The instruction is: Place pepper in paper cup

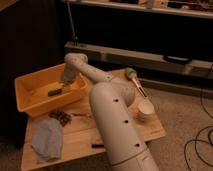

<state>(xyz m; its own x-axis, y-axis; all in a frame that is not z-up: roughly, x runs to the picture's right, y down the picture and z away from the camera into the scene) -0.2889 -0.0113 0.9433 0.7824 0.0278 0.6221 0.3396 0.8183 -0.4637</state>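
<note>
A slim green pepper (54, 92) lies on the floor of a yellow bin (30, 101) at the table's left. My gripper (65, 84) reaches down into the bin, just right of and above the pepper. It is open and holds nothing. The off-white paper cup (145, 110) stands upright near the table's right edge, far from the gripper. My thick white arm (117, 130) crosses the middle of the table and hides part of it.
A green-headed brush (131, 74) with a long handle lies behind the cup. A blue-grey cloth (47, 140) lies at the front left, with a dark clump (62, 118) next to it. A small black object (98, 145) sits by the arm. Dark shelving stands behind the wooden table (80, 135).
</note>
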